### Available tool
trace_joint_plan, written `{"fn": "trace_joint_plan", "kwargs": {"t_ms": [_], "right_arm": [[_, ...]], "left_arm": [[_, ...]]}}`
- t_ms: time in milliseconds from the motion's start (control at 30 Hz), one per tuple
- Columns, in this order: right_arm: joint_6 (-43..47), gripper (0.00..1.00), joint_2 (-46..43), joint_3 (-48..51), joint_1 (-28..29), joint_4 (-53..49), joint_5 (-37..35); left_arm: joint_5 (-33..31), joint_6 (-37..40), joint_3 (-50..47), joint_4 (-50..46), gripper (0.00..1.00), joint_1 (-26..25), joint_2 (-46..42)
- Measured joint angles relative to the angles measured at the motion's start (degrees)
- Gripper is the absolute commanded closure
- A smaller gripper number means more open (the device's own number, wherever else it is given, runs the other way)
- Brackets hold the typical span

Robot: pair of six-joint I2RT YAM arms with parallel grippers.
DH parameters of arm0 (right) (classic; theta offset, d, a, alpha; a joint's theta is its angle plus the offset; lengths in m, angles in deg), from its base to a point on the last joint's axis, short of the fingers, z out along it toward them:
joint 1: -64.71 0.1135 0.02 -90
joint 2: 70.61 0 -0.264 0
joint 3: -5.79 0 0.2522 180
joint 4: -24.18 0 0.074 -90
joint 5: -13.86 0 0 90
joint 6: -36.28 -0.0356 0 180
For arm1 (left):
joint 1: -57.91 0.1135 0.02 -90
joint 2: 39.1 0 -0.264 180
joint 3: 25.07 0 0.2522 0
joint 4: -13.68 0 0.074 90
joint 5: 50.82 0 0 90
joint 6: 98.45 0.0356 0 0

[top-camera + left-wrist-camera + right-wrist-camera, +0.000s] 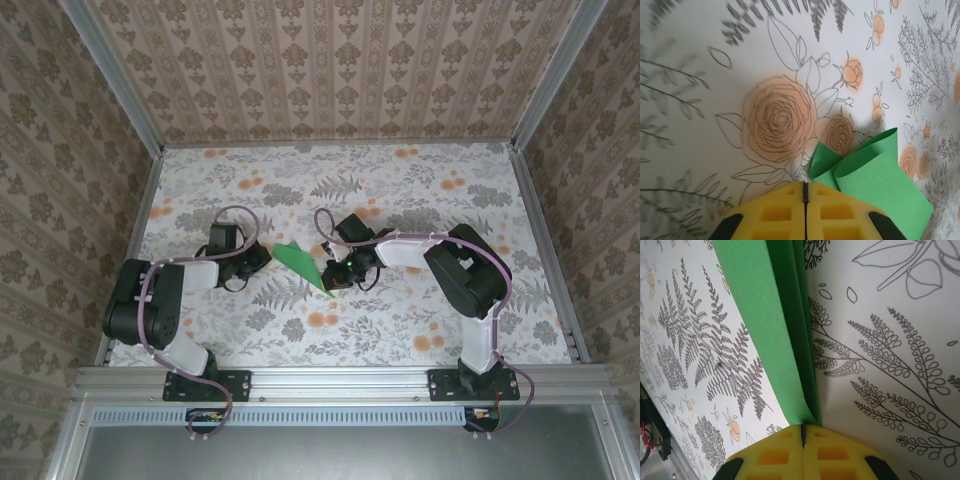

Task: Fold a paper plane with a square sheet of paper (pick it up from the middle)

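Note:
The square sheet of paper [299, 261], bright green, lies mid-table folded along a long crease into a pointed wedge, close to a paper plane shape. My right gripper [335, 275] is at its near right tip. In the right wrist view the yellow pads are shut, and the crease of the sheet [760, 315] runs straight into the seam of that gripper [803, 426]. My left gripper [265, 254] sits at the wedge's left end. Its pads are shut in the left wrist view [805, 186]. Curled flaps of the sheet [880, 185] rise just right of them, against the right pad; a pinch there cannot be made out.
The table [420, 200] has a floral cloth and is boxed in by patterned walls. Aluminium posts stand at the back corners, and a metal rail [340, 380] runs along the near edge. There is open cloth behind and to the right of the arms.

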Motion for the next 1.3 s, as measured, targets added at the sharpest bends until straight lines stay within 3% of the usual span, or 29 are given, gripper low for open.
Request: {"fn": "trace_joint_plan", "kwargs": {"t_ms": [133, 300, 467, 600, 800, 1300], "right_arm": [[0.0, 1.0, 0.0, -0.02, 0.0, 0.0, 0.0], [0.0, 1.0, 0.04, -0.07, 0.0, -0.04, 0.04], [0.0, 1.0, 0.15, -0.24, 0.0, -0.24, 0.13], [0.0, 1.0, 0.15, -0.24, 0.0, -0.24, 0.15], [0.0, 1.0, 0.15, -0.24, 0.0, -0.24, 0.15], [0.02, 1.0, 0.26, -0.24, 0.0, -0.22, 0.17]], "left_arm": [[-0.02, 1.66, 0.55, -1.9, 0.92, -1.4, -5.2], [-0.15, 2.08, 0.72, -1.97, 0.92, -8.24, -9.79], [0.02, 1.49, 0.72, -0.68, 0.93, -16.5, -8.15], [0.83, -0.2, 0.72, 2.51, 0.93, -19.78, -3.39], [1.51, -2.03, 0.72, 5.4, 0.94, -20.65, 2.14], [-3.82, -6.36, -0.9, 7.91, 0.98, -18.84, 3.48]]}}
